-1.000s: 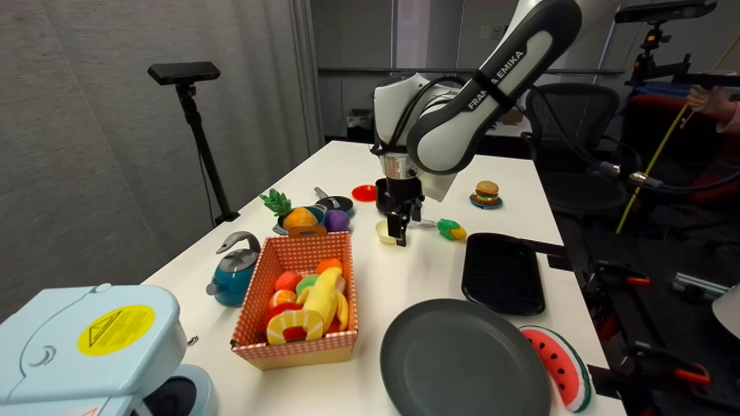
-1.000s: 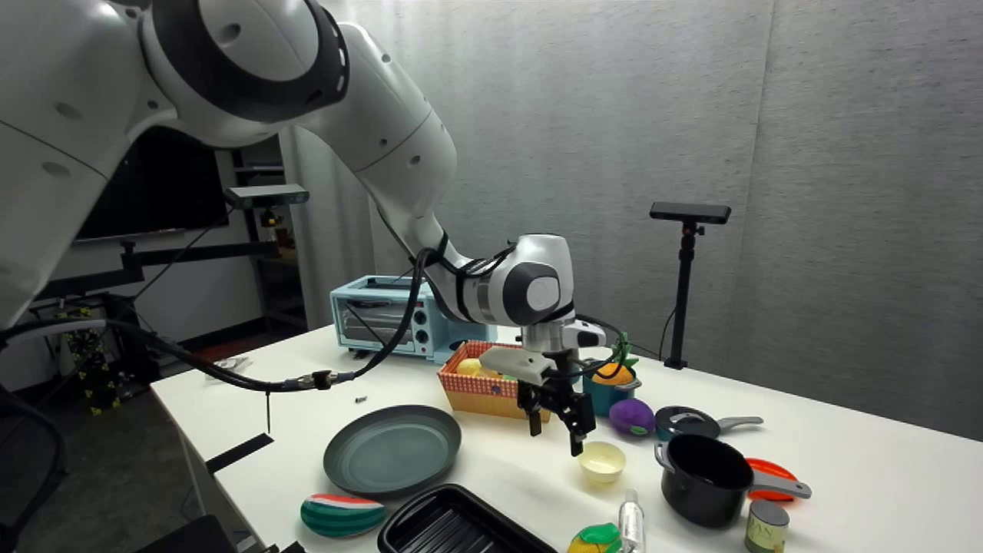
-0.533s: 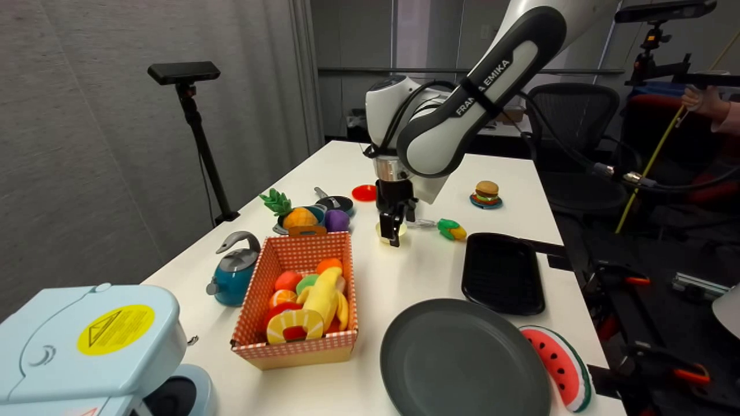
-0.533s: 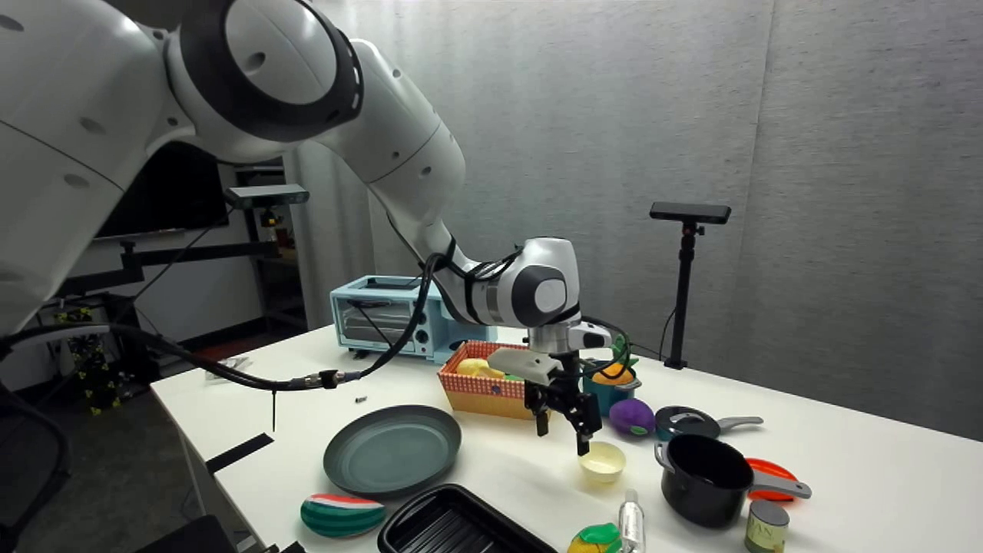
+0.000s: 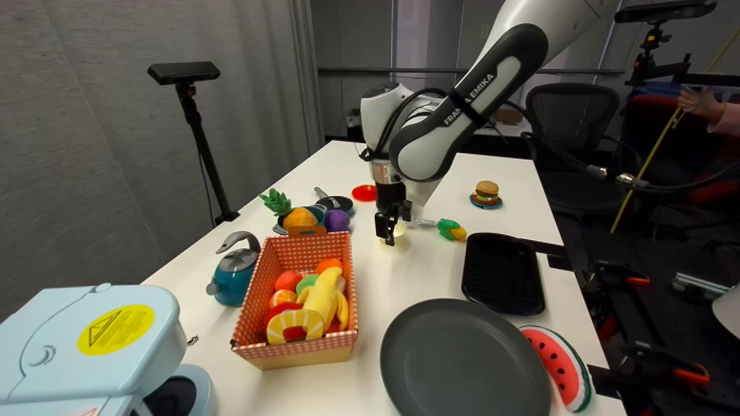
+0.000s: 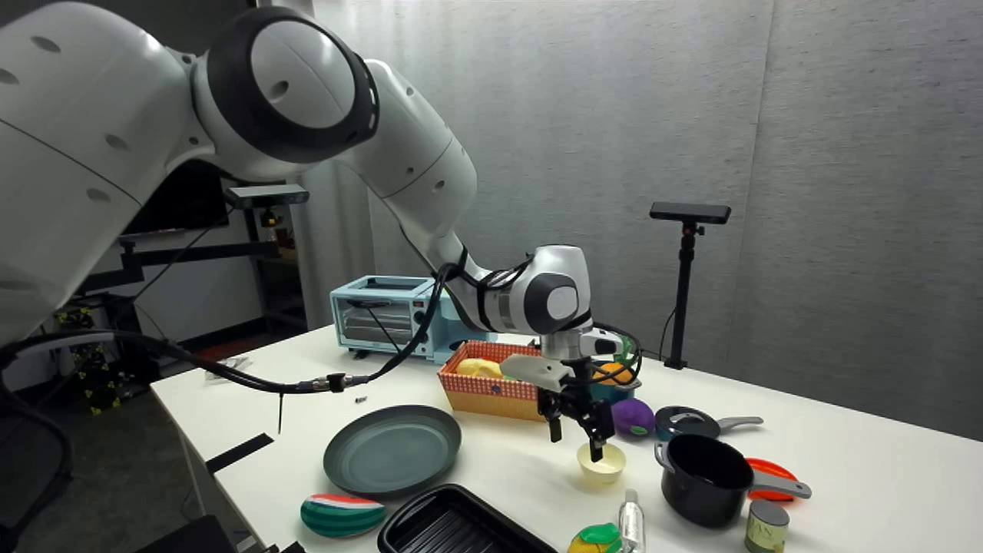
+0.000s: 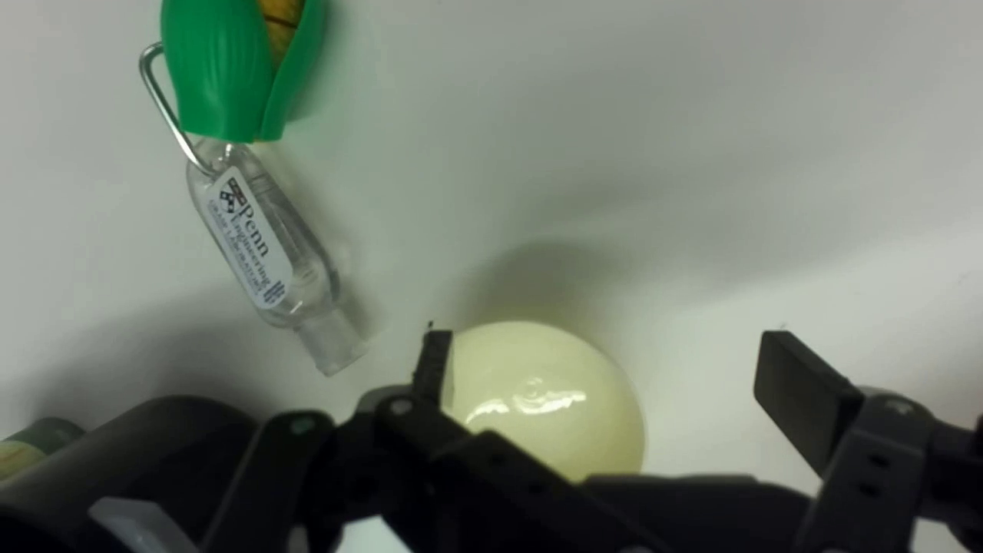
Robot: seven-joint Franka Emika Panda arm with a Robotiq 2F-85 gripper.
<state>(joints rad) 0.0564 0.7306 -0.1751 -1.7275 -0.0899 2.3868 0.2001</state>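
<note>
- My jaws stand spread wide and point down at the bench [image 5: 410,271], with the cream bowl [image 7: 549,380] showing between my two pads [image 7: 802,399] in the wrist view.
- The bowl sits upright on the bench just below me, nearer the pad at the left of that picture.
- That pad overlaps the bowl's edge there; I cannot tell whether it touches.
- The lower part of the bowl is hidden behind my own jaws in the wrist view.
- Near the bowl lies a clear bottle [image 7: 249,238] with a white label reading "Penn Engineering", its cap toward the bowl.
- At the bottle's far end is a corn toy [image 7: 223,77] in a green husk.
- In an exterior view, a black saucepan [image 6: 697,491] stands near the bowl, with a tin can [image 6: 766,528] just beside it.
- A small lidded pan [image 6: 687,423] and a purple toy [image 6: 633,417] lie between the saucepan and a blue pot [image 6: 612,392] that holds a pineapple [image 5: 300,218].
- A checked basket [image 5: 312,355] holds toy fruit, a banana [image 5: 322,297] among it; a kettle [image 5: 234,283] stands just beside.
- A grey plate [image 5: 462,358], a black tray [image 5: 503,274] and a watermelon slice [image 5: 558,367] lie close together, well apart from the bowl.
</note>
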